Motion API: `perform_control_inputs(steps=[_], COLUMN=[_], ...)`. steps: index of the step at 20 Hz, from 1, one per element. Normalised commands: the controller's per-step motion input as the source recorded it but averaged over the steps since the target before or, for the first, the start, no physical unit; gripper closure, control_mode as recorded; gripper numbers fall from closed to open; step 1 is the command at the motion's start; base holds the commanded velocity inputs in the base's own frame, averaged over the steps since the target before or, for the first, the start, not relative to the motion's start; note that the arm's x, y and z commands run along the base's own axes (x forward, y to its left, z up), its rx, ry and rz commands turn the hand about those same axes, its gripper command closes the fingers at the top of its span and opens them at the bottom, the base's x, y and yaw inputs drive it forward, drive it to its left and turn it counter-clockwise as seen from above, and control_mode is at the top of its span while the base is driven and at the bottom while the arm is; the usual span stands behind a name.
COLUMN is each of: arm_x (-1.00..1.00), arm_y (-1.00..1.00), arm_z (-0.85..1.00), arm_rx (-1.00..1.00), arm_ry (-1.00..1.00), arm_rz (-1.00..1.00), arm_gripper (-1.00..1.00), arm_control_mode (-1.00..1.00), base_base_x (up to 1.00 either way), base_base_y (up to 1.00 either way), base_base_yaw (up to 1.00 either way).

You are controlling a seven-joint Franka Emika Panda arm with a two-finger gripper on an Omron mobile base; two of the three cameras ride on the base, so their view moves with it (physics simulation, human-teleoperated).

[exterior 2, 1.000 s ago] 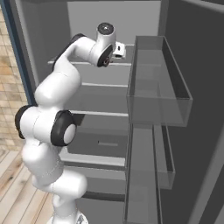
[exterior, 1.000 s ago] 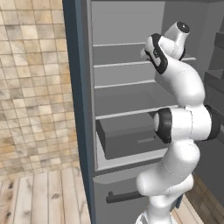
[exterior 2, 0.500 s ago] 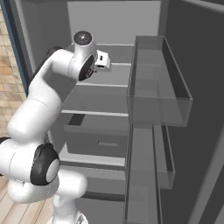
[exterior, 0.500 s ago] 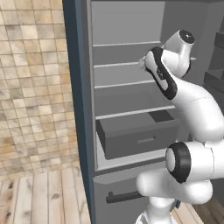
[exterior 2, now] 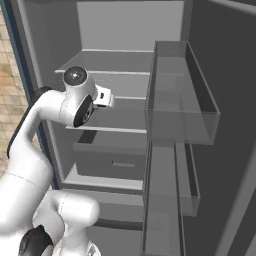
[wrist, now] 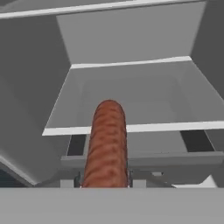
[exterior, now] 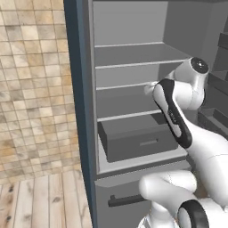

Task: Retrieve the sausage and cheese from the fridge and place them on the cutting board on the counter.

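left base: my arm reaches into the open fridge (exterior: 133, 67) at the middle shelves, above its drawer (exterior: 138, 140) | right base: my wrist sits just outside the shelves, door bins to the right | hand: my tool (wrist: 105, 181) is clamped on the sausage (wrist: 106, 144), pointing out over a shelf

You're looking at a glossy white arm (exterior: 196, 147) of rounded, tube-like segments, with black bands at the joints (one runs as a long dark stripe), a grey-capped round joint (exterior 2: 75, 76), and a small white wrist block (exterior 2: 103, 96).
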Motion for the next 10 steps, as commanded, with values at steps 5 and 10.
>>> perform_control_inputs(steps=[5, 10], arm_x=[-0.97, -0.20], arm_y=[0.11, 0.11], arm_z=[-0.76, -0.29], arm_rx=[0.01, 0.01], arm_ry=[0.09, 0.15], arm_rz=[0.00, 0.00], arm_gripper=[1.00, 1.00], arm_control_mode=[-1.00, -1.00], base_base_x=[0.00, 0.00], base_base_y=[0.00, 0.00], base_base_yaw=[0.00, 0.00])
